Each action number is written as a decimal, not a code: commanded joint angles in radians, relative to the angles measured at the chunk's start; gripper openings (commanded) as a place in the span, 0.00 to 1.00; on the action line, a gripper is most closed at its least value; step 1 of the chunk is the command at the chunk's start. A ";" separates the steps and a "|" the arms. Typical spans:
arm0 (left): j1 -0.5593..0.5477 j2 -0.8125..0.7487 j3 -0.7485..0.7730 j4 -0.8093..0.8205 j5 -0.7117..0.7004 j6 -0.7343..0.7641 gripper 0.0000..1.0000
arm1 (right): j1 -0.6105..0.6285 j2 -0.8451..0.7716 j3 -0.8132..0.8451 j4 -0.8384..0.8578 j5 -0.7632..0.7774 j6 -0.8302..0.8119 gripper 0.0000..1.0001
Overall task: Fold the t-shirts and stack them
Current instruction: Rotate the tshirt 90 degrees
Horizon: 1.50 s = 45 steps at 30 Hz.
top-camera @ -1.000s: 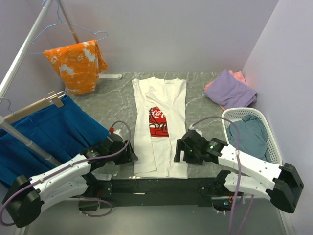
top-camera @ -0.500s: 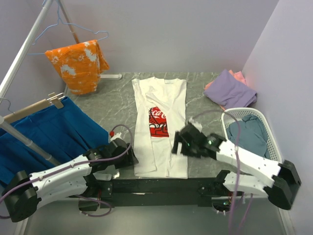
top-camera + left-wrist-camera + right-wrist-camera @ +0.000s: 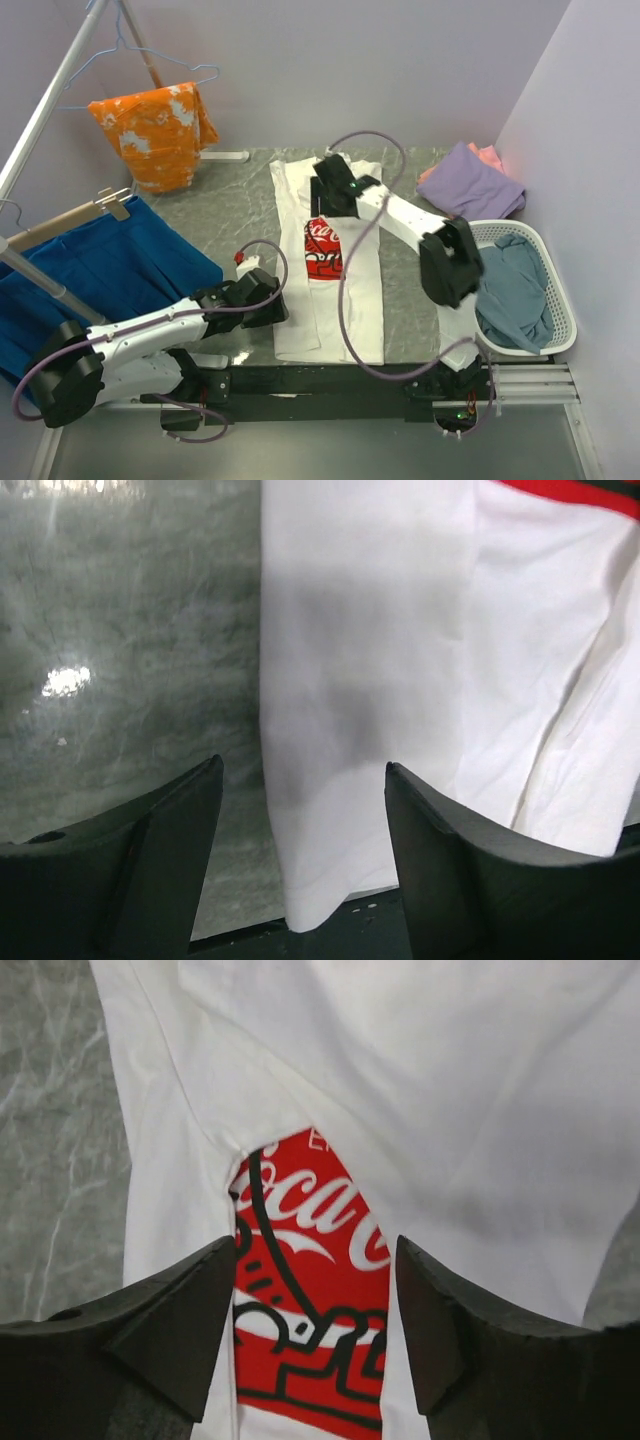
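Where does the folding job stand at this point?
Done: purple tee and salmon-pink tee lie piled at the far right. In hand: white tee, sides folded in; left gripper at its hem, right gripper over the print, jaws open. Remaining: grey-blue tee in the basket.

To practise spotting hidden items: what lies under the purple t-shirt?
A salmon-pink t-shirt peeks out beneath the purple t-shirt; most of it is covered, so its fold cannot be seen.

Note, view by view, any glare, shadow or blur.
Left wrist view: a glare spot on the table, a soft grey shadow across the white t-shirt. Right wrist view: the red print is sharp, evenly lit. Top external view: even light, no harsh glare.
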 commanded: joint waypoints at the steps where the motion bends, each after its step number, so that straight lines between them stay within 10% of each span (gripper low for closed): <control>1: 0.006 0.006 0.051 0.032 -0.044 0.048 0.71 | -0.036 0.220 0.328 -0.117 -0.012 -0.115 0.70; 9: 0.030 -0.002 0.045 0.029 -0.046 0.067 0.73 | -0.055 0.446 0.643 -0.244 -0.044 -0.146 0.62; 30: 0.046 0.083 0.051 0.064 -0.007 0.088 0.74 | -0.059 0.486 0.567 -0.320 -0.313 -0.234 0.55; 35: 0.047 0.080 0.057 0.057 -0.023 0.088 0.74 | -0.069 0.334 0.364 -0.125 -0.293 -0.189 0.58; 45: 0.053 0.063 0.049 0.051 -0.032 0.081 0.75 | -0.075 0.504 0.636 -0.280 -0.212 -0.215 0.58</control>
